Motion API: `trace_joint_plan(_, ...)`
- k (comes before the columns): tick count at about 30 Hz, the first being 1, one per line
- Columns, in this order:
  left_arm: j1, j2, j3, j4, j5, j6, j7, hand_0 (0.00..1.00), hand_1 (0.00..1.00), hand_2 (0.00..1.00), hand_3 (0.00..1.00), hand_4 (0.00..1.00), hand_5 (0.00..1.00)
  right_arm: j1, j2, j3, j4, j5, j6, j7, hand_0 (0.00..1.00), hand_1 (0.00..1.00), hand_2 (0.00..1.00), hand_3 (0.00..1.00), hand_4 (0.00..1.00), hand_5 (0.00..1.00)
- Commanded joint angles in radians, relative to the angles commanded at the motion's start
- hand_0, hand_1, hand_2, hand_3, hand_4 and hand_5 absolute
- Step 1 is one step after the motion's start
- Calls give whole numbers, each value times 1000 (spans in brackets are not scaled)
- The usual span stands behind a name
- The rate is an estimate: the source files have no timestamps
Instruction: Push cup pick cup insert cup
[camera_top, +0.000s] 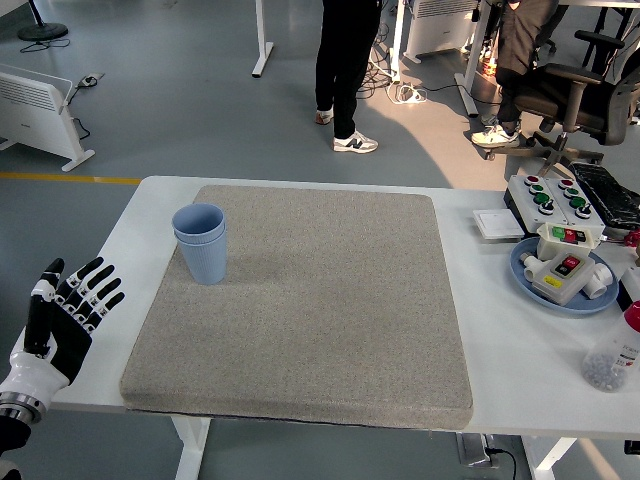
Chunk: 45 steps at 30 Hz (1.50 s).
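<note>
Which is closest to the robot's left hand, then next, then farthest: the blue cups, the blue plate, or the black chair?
From the left hand:
1. Blue cups, on the mat's left side.
2. Blue plate, at the table's right end.
3. Black chair, beyond the table, far right.

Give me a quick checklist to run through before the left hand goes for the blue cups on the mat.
1. Blue cups upright on the grey mat, near its far left corner: ok.
2. One cup already nested in the other: looks so, a double rim shows: ok.
3. Left hand empty, fingers spread: ok.
4. Path from hand to cups free, only bare table and mat between: ok.
5. Right hand in position: cannot tell, not in view.
6. People near the work area: legs stand on the floor beyond the table, no hands over it: ok.
</note>
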Motion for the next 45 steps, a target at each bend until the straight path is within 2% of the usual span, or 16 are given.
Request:
trace_joint_plan(26,-14,-8,-1,22,8,7,-5,854,863,859,791,665,998,7,-2,14,0,-20,-7,-6,528,546,512,625,242,998)
trace_joint_plan(45,-19,-8,13,23,9,-9,2,854,863,862,792,668,998,8,-2,18,0,-25,-8,-8,528,546,511,620,238,998)
